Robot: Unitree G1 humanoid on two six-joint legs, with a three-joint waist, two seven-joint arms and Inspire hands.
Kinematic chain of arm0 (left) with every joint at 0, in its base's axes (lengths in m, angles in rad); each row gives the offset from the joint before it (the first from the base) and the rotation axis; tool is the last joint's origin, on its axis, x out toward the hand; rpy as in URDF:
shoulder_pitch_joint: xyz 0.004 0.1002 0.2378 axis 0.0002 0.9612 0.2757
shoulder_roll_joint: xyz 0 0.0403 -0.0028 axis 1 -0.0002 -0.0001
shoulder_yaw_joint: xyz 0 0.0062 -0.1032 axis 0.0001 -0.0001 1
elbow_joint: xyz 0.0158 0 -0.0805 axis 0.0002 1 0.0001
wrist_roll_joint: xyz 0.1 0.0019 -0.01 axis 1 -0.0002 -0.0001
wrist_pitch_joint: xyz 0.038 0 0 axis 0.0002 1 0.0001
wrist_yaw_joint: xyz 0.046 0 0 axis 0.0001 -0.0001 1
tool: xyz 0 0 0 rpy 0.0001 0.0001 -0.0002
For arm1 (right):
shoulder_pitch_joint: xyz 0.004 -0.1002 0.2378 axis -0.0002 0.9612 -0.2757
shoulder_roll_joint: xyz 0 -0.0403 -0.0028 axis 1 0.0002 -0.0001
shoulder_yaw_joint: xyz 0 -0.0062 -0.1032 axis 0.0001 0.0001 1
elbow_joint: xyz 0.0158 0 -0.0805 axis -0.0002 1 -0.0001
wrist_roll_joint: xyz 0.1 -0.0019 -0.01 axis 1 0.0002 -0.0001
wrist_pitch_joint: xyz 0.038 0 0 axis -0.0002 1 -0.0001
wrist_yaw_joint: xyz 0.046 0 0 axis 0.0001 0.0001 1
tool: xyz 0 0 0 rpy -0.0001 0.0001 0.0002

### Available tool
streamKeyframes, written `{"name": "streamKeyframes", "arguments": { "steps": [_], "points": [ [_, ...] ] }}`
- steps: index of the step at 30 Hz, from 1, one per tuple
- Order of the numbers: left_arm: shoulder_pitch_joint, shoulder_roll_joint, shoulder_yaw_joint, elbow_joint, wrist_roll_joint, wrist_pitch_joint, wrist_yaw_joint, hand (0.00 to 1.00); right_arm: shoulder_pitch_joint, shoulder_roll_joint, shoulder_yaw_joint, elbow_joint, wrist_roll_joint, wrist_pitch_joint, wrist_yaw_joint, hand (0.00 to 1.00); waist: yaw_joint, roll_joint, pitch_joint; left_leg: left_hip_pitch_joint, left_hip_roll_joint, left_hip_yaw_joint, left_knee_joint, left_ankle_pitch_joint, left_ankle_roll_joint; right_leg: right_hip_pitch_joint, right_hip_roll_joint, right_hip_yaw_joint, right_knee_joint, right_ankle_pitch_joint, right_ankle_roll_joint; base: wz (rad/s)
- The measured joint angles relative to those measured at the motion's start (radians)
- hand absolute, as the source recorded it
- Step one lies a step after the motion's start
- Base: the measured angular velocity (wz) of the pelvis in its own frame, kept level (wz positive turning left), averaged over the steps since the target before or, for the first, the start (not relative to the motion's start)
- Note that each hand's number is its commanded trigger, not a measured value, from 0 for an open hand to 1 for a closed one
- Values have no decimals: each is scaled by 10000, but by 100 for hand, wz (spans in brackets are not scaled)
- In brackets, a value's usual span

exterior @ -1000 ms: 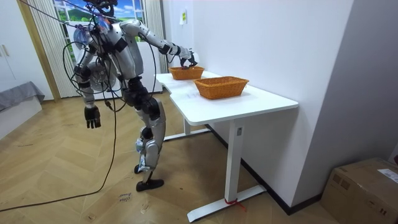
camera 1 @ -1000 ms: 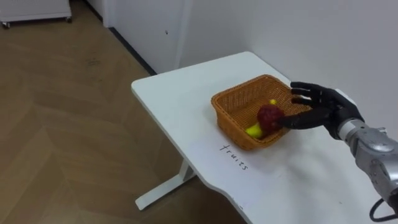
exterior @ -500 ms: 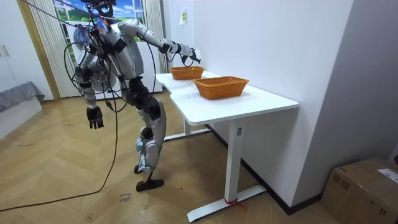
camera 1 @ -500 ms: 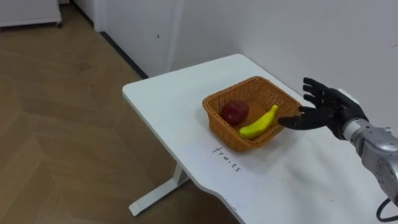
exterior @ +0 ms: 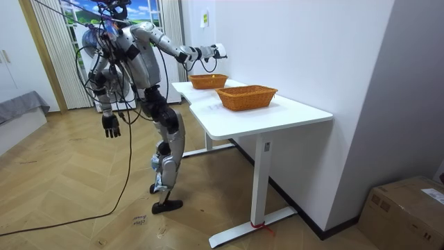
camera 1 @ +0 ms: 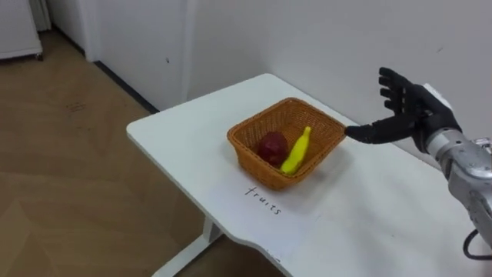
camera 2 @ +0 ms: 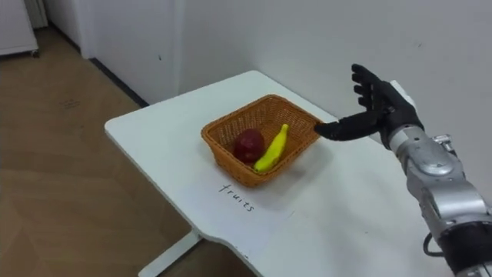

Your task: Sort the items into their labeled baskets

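Note:
A wicker basket (camera 1: pixel 323 125) (camera 2: pixel 297 116) stands on the white table (camera 1: pixel 184 146) behind a handwritten label (camera 1: pixel 263 201). Inside it lie a dark red apple (camera 1: pixel 270 146) (camera 2: pixel 248 144) and a yellow banana (camera 1: pixel 297 149) (camera 2: pixel 271 148). My right hand (camera 1: pixel 406 108) (camera 2: pixel 377 105) is raised above the table just right of the basket, fingers spread and straight, holding nothing. In the room view that hand (exterior: pixel 212 51) hovers over the far basket (exterior: pixel 207 81), and my left hand (exterior: pixel 110 126) hangs at my side. A second wicker basket (exterior: pixel 247 96) sits nearer on the table.
A white wall (camera 1: pixel 307 38) runs close behind the table. Wooden floor (camera 1: pixel 69 192) lies past the table's left edge. In the room view I stand at the table's far end, and a cardboard box (exterior: pixel 406 208) sits on the floor at the room view's right.
My right hand let go of the apple, which now rests in the basket beside the banana. The hand has lifted up and away to the right, fingers opened. The camera shifted.

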Motion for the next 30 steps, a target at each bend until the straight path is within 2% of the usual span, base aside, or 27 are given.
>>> {"name": "streamKeyframes", "arguments": {
  "steps": [4, 6, 8, 10, 11, 12, 14, 15, 17, 21, 25, 26, 28, 30],
  "points": [
    [-445, -261, 251, 1, -11, 1, -15, 0, -73, -177, -361, -336, -131, -132, -358, 0, -289, -37, 0, 271, -132, 169, -612, 223, 46, -52, -163, 177, -30, 6, 30, -10],
    [-761, -482, 309, 0, -20, -1, -8, 0, -221, -663, -369, -360, -189, -132, -422, 0, -474, -76, 9, 332, -143, 359, -952, 326, 59, -242, -241, 312, -31, 4, 34, -22],
    [-957, -620, 365, 3, -10, -3, -27, 0, -319, -831, -630, -446, -464, -113, -419, 0, -763, -180, 9, 321, -123, 485, -1143, 385, 77, -380, -279, 380, -29, 8, 41, -18],
    [-1152, -630, 365, 4, -19, 2, -77, 0, -433, -1077, -787, -461, -455, -112, -435, 0, -966, -237, 9, 378, -40, 612, -1230, 394, 73, -439, -268, 523, -17, 42, 59, -27],
    [-1279, -657, 364, 4, -33, 5, -109, 0, -607, -1243, -791, -402, -463, -102, -422, 0, -1126, -259, 14, 432, -6, 772, -1292, 394, 73, -492, -255, 712, 1, 65, 54, -35],
    [-1373, -736, 363, -1, -49, 6, -106, 0, -868, -1260, -883, -309, -477, -85, -422, 0, -1341, -264, 19, 448, 9, 889, -1322, 394, 73, -555, -252, 832, -9, 70, 55, -36],
    [-1573, -858, 364, -4, -33, -1, -98, 0, -950, -1272, -1271, -321, -637, -87, -491, 0, -1481, -273, 18, 527, 48, 1177, -1446, 394, 73, -664, -242, 1146, -21, 78, 60, -42],
    [-1708, -871, 364, -3, -38, -2, -93, 0, -948, -1275, -1468, -324, -743, -82, -539, 0, -1671, -313, 32, 568, 66, 1301, -1462, 394, 73, -680, -236, 1281, -30, 86, 64, -47],
    [-1832, -870, 363, -1, -48, -2, -41, 0, -948, -1276, -1576, -382, -791, -44, -676, 0, -1834, -343, 46, 723, 92, 1438, -1593, 394, 73, -684, -226, 1481, -33, 93, 65, -40],
    [-2272, -894, 362, 204, -139, 1, 139, 0, -944, -1276, -1825, -370, -858, -5, -847, 0, -2314, -382, 79, 892, 272, 1969, -1633, 391, 71, -711, -74, 1989, -206, 279, 8, -38],
    [-2607, -931, 388, 350, -292, 3, 132, 0, -881, -1401, -2686, -362, -646, 134, -1074, 0, -2793, -398, 54, 792, 558, 2424, -1862, 281, -15, -1222, 168, 2412, -111, 458, -101, -39],
    [-2645, -932, 390, 339, -296, 4, 135, 0, -821, -1461, -2790, -413, -537, 150, -1162, 0, -2824, -446, 9, 788, 588, 2497, -1907, 288, -28, -1290, 196, 2420, -111, 498, -118, -46],
    [-2617, -941, 496, 331, -294, 8, 142, 0, -595, -1556, -3206, -631, -311, 235, -1296, 0, -3079, -489, -20, 791, 672, 2619, -1917, 273, -62, -1318, 261, 2429, -152, 570, -149, -26],
    [-2617, -941, 580, 348, -311, 10, 260, 0, -177, -1554, -3954, -958, 341, 241, -1458, 0, -3457, -522, -49, 856, 734, 2729, -1908, 253, -97, -1263, 329, 2533, -187, 593, -172, -16]
  ]
}}
